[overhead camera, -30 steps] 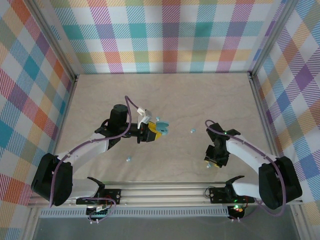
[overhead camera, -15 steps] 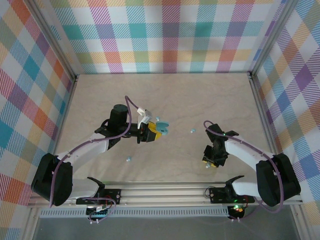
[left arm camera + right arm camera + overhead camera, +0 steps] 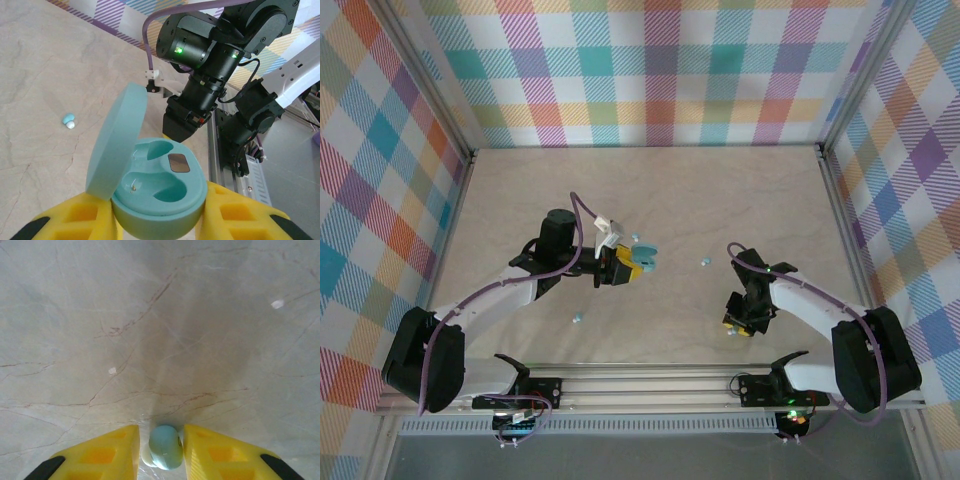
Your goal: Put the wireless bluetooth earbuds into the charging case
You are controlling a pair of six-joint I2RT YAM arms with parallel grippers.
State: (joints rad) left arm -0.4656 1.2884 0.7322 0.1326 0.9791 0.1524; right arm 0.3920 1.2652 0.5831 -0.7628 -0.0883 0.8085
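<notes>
**A:** Left gripper [image 3: 159, 212]?
**B:** Yellow pads clamped on the charging case [image 3: 150, 177]. Lid up, two sockets showing.
**A:** Right gripper [image 3: 160, 440]?
**B:** Down at the table [image 3: 150, 315]. One earbud [image 3: 165, 447] sits between its pads, nearly filling the gap. It is not pinched yet, just bracketed.
**A:** Others?
**B:** A second earbud [image 3: 68, 120] lies loose, well left of the held case.
</notes>
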